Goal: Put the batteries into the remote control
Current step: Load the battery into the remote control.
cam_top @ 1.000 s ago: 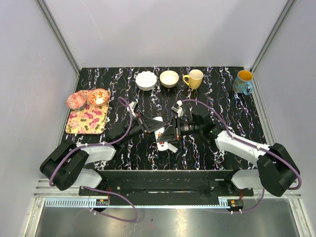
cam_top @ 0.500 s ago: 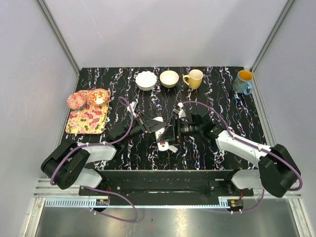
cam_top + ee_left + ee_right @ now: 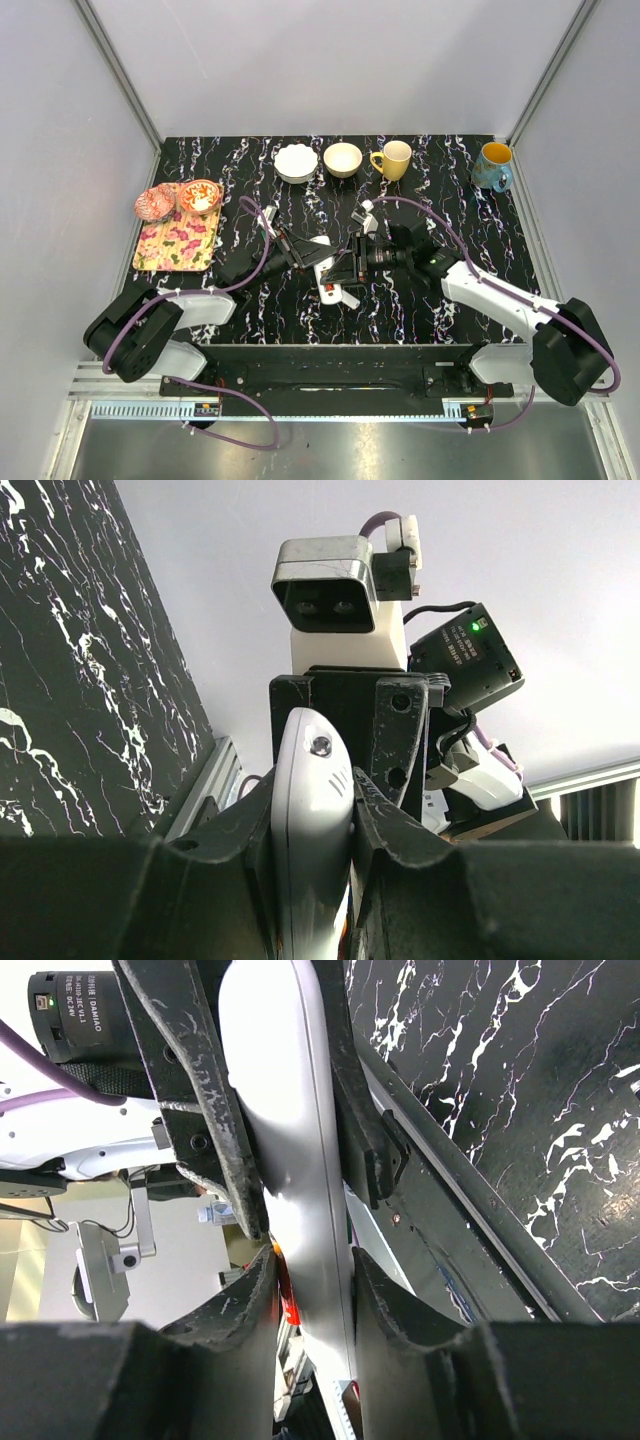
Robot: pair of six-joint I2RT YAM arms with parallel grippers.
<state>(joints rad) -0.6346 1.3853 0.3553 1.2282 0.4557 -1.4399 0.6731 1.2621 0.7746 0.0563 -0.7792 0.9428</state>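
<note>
The white remote control [image 3: 332, 278] is held off the table between both grippers at the table's middle. My left gripper [image 3: 318, 260] is shut on it; in the left wrist view the remote's rounded end [image 3: 312, 800] stands up between my left gripper's [image 3: 312, 780] fingers. My right gripper [image 3: 347, 268] is shut on the same remote [image 3: 290, 1140] from the opposite side. A reddish battery [image 3: 286, 1295] shows pressed between the remote and the left finger of my right gripper [image 3: 312, 1265]. Other batteries are out of view.
A white bowl [image 3: 296, 162], a tan bowl [image 3: 343, 159], a yellow mug [image 3: 394, 159] and a blue mug [image 3: 493, 166] line the far edge. A floral tray [image 3: 178, 243] and two small reddish bowls [image 3: 153, 205] [image 3: 200, 196] sit at the left.
The right arm's wrist has shifted slightly to the right and the remote's lower end has moved a little with it. Both grippers keep hold of the remote.
</note>
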